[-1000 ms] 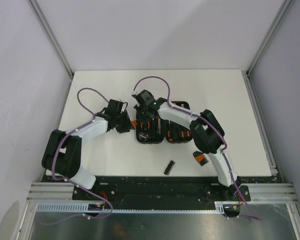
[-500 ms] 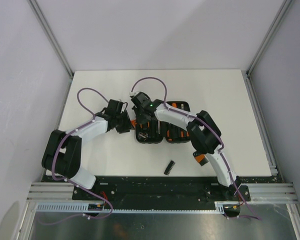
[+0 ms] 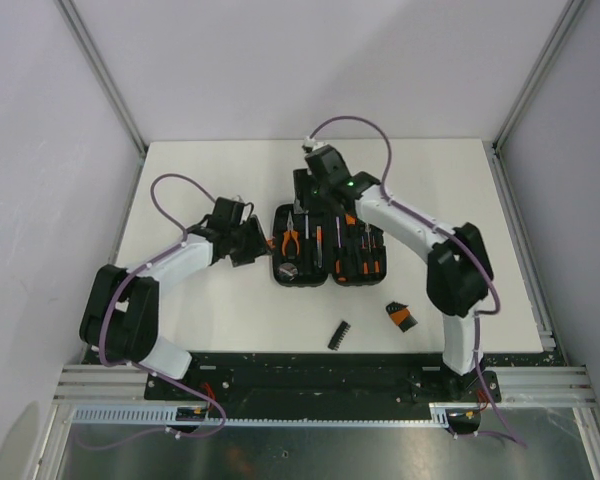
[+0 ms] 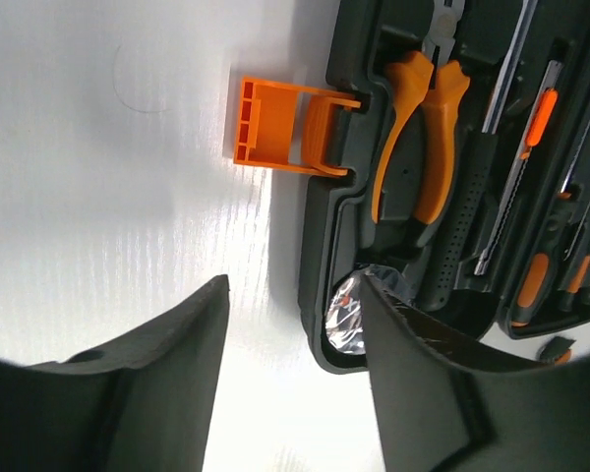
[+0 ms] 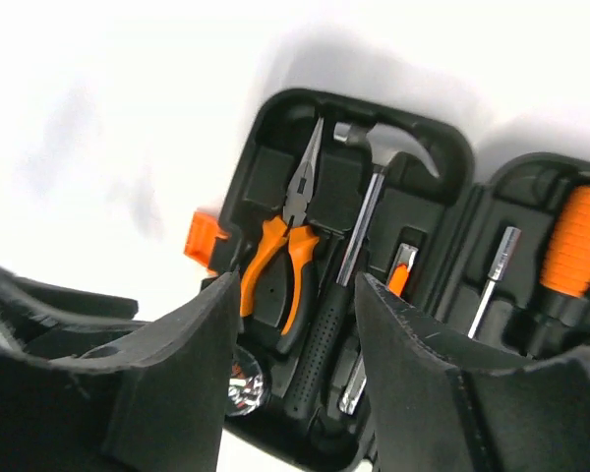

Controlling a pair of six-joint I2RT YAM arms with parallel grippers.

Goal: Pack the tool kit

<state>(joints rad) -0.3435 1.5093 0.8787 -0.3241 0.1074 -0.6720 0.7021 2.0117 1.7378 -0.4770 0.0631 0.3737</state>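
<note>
The tool kit's black case [image 3: 325,246] lies open in the middle of the table, tools sitting in its moulded slots. Orange-handled pliers [image 3: 291,240] and a black-handled hammer [image 5: 349,258] rest in the left half. The orange latch [image 4: 275,128] sticks out from the case's left edge. My left gripper [image 3: 254,243] is open beside that edge; nothing lies between its fingers [image 4: 167,374], and the right one overlaps the case's near corner. My right gripper [image 3: 316,190] hovers open and empty above the case's far side, the pliers [image 5: 280,265] showing in the gap.
A black ridged strip [image 3: 339,334] and a small black-and-orange piece [image 3: 401,317] lie loose on the white table near the front edge. A shiny round item [image 4: 342,317] sits in the case's near left corner. Grey walls enclose the table [image 3: 180,180].
My right gripper has opened and drawn back from over the case's left half to its far side. My left gripper has opened wider in the same place.
</note>
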